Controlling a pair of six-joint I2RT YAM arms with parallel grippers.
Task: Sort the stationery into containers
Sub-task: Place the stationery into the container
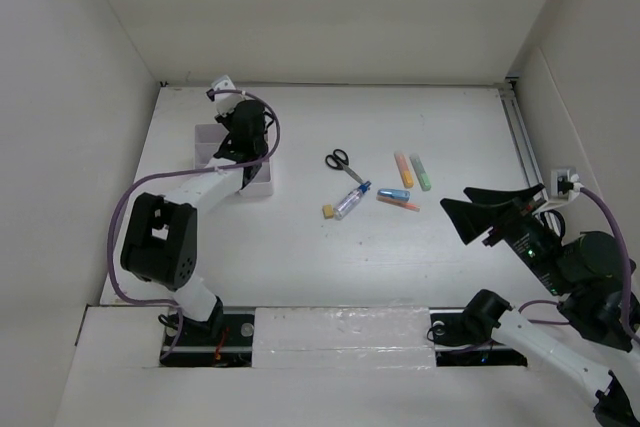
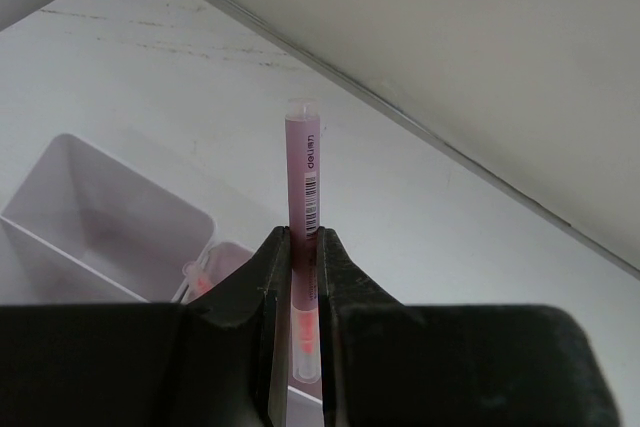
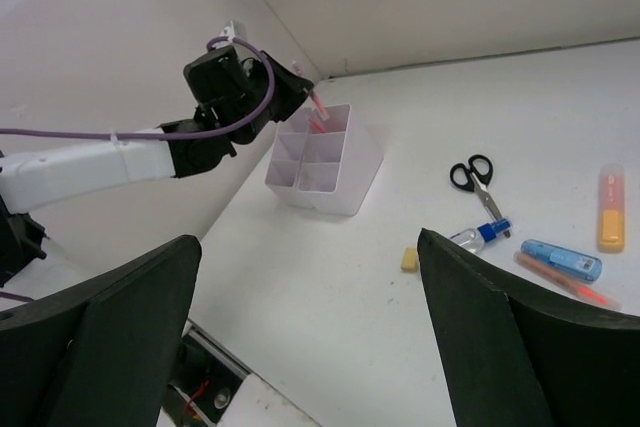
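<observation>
**A:** Where do we see the red-pink pen (image 2: 303,162)?

**B:** It stands upright, pinched between the fingers of the left gripper (image 2: 303,239), over the white organizer (image 2: 60,217) at the left rear of the tabletop (image 1: 400,277). We cannot tell whether its lower end is inside a compartment.

**A:** And the right gripper (image 3: 308,239)?

**B:** We see its fingers spread wide, holding nothing, at the right and well apart from everything.

**A:** What do we find loose?

**B:** In the middle of the tabletop we see the scissors (image 1: 338,160) and the blue-capped bottle (image 1: 351,200), with the yellow eraser (image 1: 327,211) just beside the bottle. The orange marker (image 1: 403,169) and green marker (image 1: 421,172) lie side by side. The blue marker (image 1: 393,194) lies just beside a second pen (image 1: 402,205).
</observation>
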